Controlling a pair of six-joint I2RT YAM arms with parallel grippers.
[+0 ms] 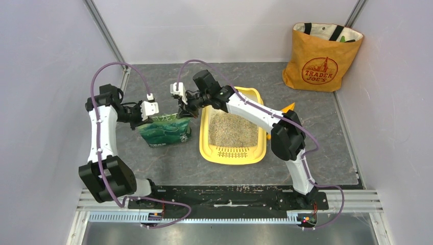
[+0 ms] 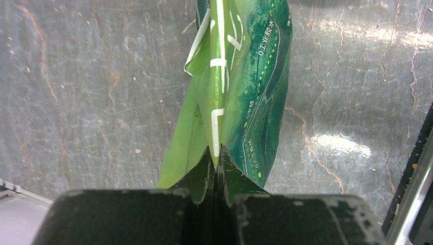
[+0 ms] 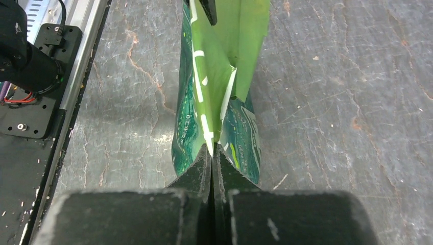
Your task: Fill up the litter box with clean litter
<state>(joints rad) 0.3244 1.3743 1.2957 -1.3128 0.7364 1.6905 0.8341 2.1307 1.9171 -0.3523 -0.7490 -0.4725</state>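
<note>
The yellow litter box (image 1: 258,151) sits mid-table with its slotted grate toward me. Grey-beige clean litter (image 1: 232,130) covers its floor. A crinkly green litter bag (image 1: 166,131) stands just left of the box. My left gripper (image 1: 144,118) is shut on the bag's top left edge (image 2: 218,92). My right gripper (image 1: 185,112) is shut on the bag's top right edge (image 3: 214,97). Both wrist views show the bag's film pinched between closed jaws, the bag hanging down to the grey floor.
An orange tote bag (image 1: 319,58) stands at the back right corner. An orange-yellow scoop (image 1: 289,107) peeks out behind the right arm, right of the box. White walls close in left, right and back. A black rail (image 1: 230,196) runs along the near edge.
</note>
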